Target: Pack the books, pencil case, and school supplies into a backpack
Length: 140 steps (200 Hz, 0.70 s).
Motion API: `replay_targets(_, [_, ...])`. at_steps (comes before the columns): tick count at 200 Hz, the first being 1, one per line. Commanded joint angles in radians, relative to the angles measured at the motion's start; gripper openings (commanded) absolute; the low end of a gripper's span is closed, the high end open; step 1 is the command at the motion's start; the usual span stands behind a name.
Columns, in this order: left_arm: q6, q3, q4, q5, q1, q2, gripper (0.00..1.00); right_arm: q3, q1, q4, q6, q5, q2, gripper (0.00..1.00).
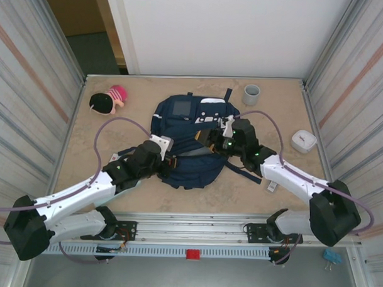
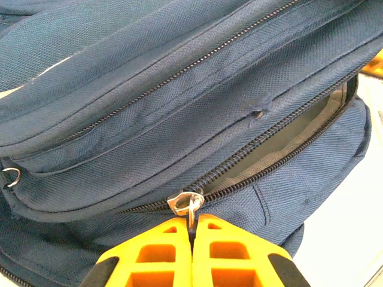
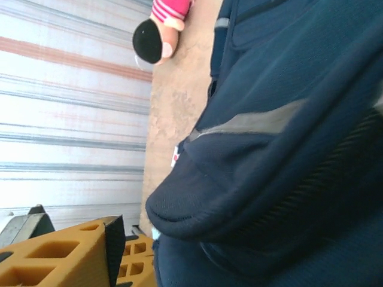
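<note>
Tan speckled counter [image 1: 196,200]: a large navy-blue fabric backpack [image 1: 189,121] is laid flat at its centre, between the two arms. In the left wrist view one zip is seen partly undone, with grey lining exposed.

Left pincer [image 2: 191,230]: clenched on the small silver metal zipper pull [image 2: 184,202], at the backpack's near left edge.

Right pincer [image 1: 215,137]: released, jaws parted. Its yellow finger [image 3: 72,257] is seen just beside a fold of backpack fabric, with a gap between them.
</note>
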Motion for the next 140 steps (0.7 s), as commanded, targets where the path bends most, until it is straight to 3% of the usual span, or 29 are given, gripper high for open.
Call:
replay_targets(1, [-0.005, 0.037, 0.103, 0.046, 0.003, -0.006, 0.00, 0.036, 0.064, 0.141, 0.072, 0.077, 0.060, 0.63])
replay_targets(13, [-0.009, 0.036, 0.112, 0.057, 0.003, 0.004, 0.00, 0.032, 0.086, 0.174, 0.088, 0.113, 0.091, 0.60])
replay_targets(32, [-0.020, 0.048, 0.069, 0.035, 0.002, 0.009, 0.00, 0.039, 0.088, 0.172, 0.071, 0.122, 0.113, 0.31])
replay_targets(45, [-0.032, 0.054, 0.006, -0.032, 0.002, 0.000, 0.00, 0.059, 0.077, 0.113, 0.017, 0.104, 0.102, 0.20])
replay_targets(65, [-0.038, 0.048, -0.084, -0.128, 0.003, -0.028, 0.00, 0.110, 0.026, -0.039, -0.082, -0.005, 0.070, 0.16])
replay_targets(87, [-0.021, 0.019, -0.109, -0.150, 0.004, -0.068, 0.00, 0.148, -0.057, -0.196, -0.177, -0.117, 0.022, 0.14])
replay_targets(106, [0.013, -0.012, -0.073, -0.114, 0.004, -0.093, 0.00, 0.148, -0.152, -0.250, -0.206, -0.186, -0.009, 0.15])
replay_targets(117, [0.042, -0.035, -0.014, -0.063, 0.003, -0.095, 0.00, 0.169, -0.198, -0.297, -0.233, -0.234, -0.003, 0.21])
replay_targets(128, [0.057, -0.045, 0.042, -0.014, 0.003, -0.086, 0.00, 0.201, -0.210, -0.363, -0.259, -0.232, 0.011, 0.34])
replay_targets(140, [0.066, -0.037, 0.081, 0.024, 0.004, -0.066, 0.00, 0.193, -0.183, -0.344, -0.233, -0.200, 0.010, 0.57])
